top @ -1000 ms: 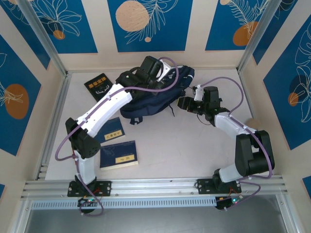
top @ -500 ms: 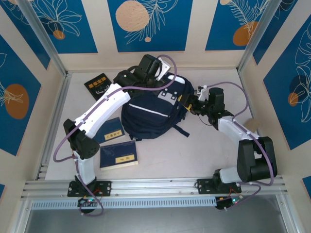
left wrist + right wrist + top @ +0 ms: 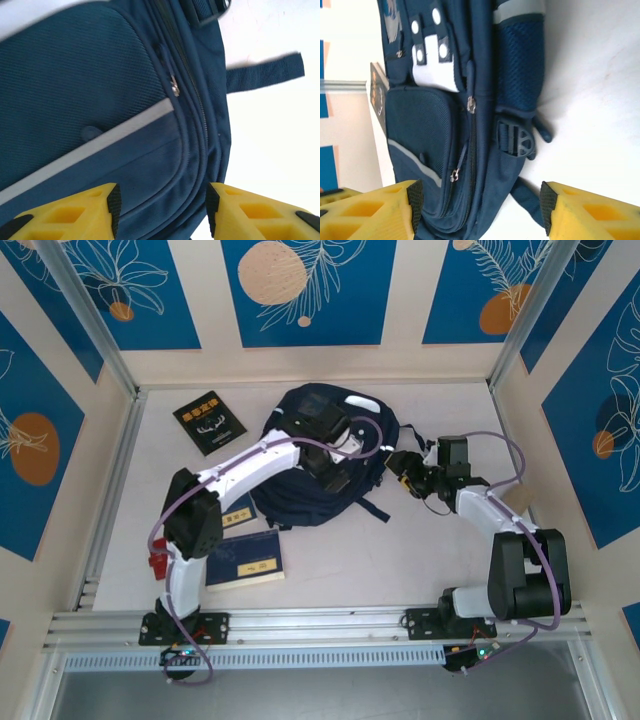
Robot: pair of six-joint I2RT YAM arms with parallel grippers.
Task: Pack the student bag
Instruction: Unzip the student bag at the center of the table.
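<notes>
student bag [image 3: 318, 405] lies flat on the counter [image 3: 420, 550], far-middle, front pocket up, main zip closed as far as visible. Left wrist view: navy fabric [image 3: 100, 90] with the white stripe [image 3: 100, 142] running diagonally. Right wrist view: same bag [image 3: 430, 125] side-on, white-grey patch [image 3: 437, 65] near its top, mesh side pocket [image 3: 520, 60].

Left gripper [image 3: 335, 478] sits over the middle of the bag; wrist view [image 3: 160, 210] has the jaws spread, bag fabric visible between them, nothing pinched. Can't tell if the tips touch the fabric.

Right gripper [image 3: 402, 464] is just beside the bag's right edge, pointed at it; wrist view [image 3: 480, 210] has the jaws spread wide, nothing held.

Books, all left of the bag:
- navy book with tan band [image 3: 245, 560], near-left, close to the left arm's base
- black book [image 3: 208, 422], far-left, apart from the bag
- small navy book [image 3: 238, 512], partly under the left arm

Small stuff: loose strap end [image 3: 265, 72] flat on the counter, buckle [image 3: 516, 140] on the side strap, two zip pulls [image 3: 470, 104] [image 3: 454, 175].
</notes>
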